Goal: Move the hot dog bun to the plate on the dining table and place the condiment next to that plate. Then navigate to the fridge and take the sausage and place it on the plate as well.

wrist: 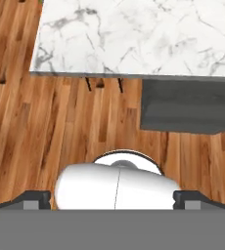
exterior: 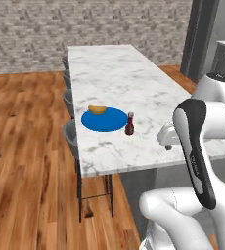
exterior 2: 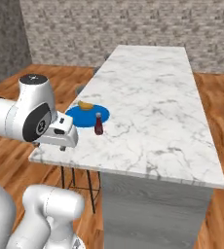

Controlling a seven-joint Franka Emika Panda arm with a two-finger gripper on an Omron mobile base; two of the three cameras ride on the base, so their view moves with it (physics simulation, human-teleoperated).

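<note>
Bun (exterior: pixel 97 110) and ketchup bottle (exterior: pixel 129 124) look settled at the plate (exterior: pixel 104 119) — gripper (wrist: pixel 112 196) wide open, empty; the sausage, likely light and slick, wants a mid-length pinch.

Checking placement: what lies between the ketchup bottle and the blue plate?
Nothing: the ketchup bottle stands right at the blue plate's rim, seen in both base views.

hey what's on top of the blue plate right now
Just the hot dog bun, lying at the plate's far left edge. The ketchup bottle stands beside the plate, on the table.
</note>
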